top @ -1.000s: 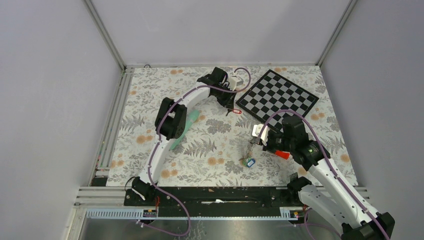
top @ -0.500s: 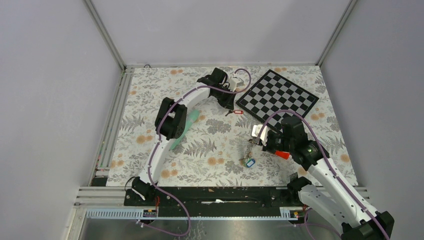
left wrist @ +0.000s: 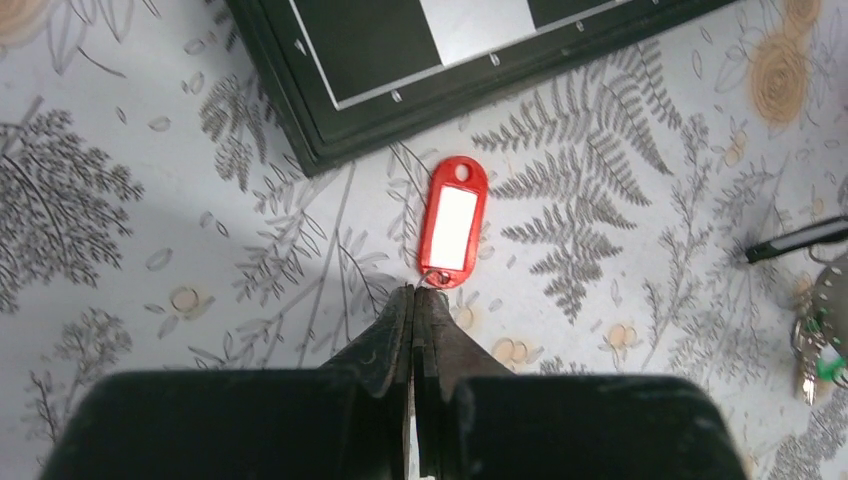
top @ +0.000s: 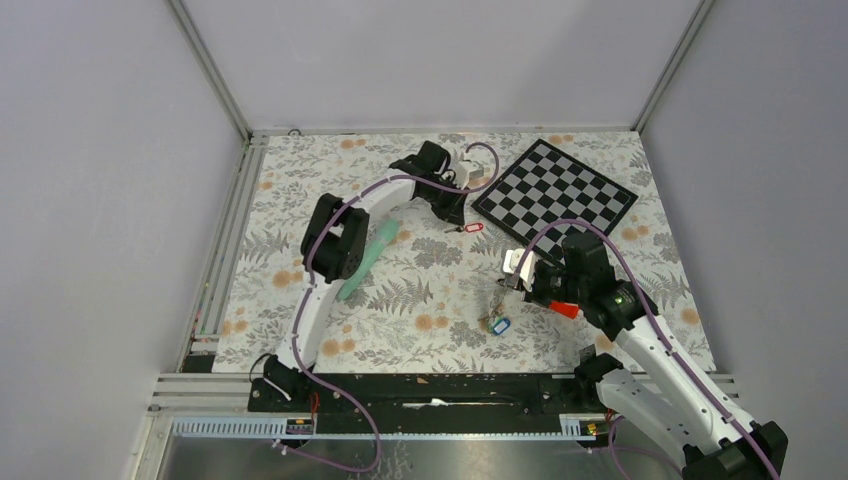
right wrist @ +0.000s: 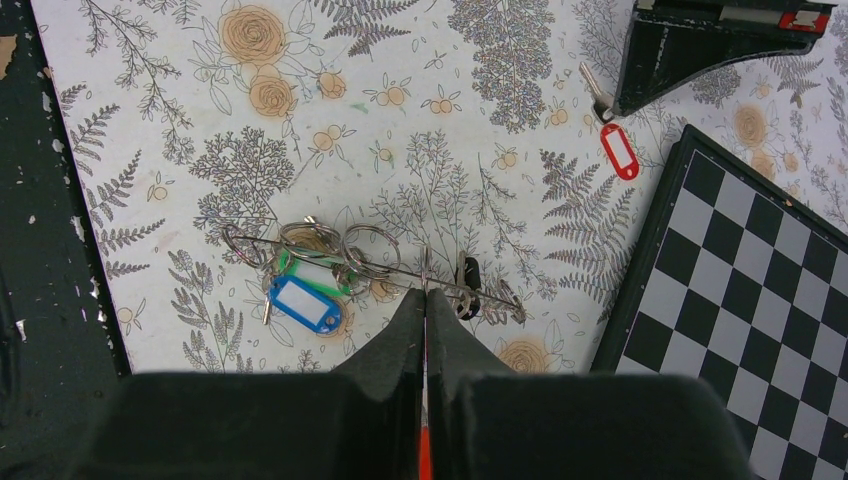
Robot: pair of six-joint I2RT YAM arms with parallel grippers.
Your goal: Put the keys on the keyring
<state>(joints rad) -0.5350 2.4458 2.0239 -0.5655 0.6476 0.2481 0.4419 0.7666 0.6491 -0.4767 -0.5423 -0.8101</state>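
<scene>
Beside the chessboard [left wrist: 360, 40] lies a red-tagged key [left wrist: 452, 222].

A checkerboard [top: 555, 196] is lying askew at two o'clock on the floral cloth [top: 420, 300]. A mint-green tube [top: 368, 258] is lying slanted at nine o'clock. A red plastic piece [top: 566, 310] is showing at four o'clock.

Three tagged keys: red key [left wrist: 453, 222], green key [right wrist: 300, 268], blue key [right wrist: 303, 303]. One chessboard [top: 555, 190]. One green tube [top: 365, 262]. One red plastic piece [top: 567, 310].
</scene>
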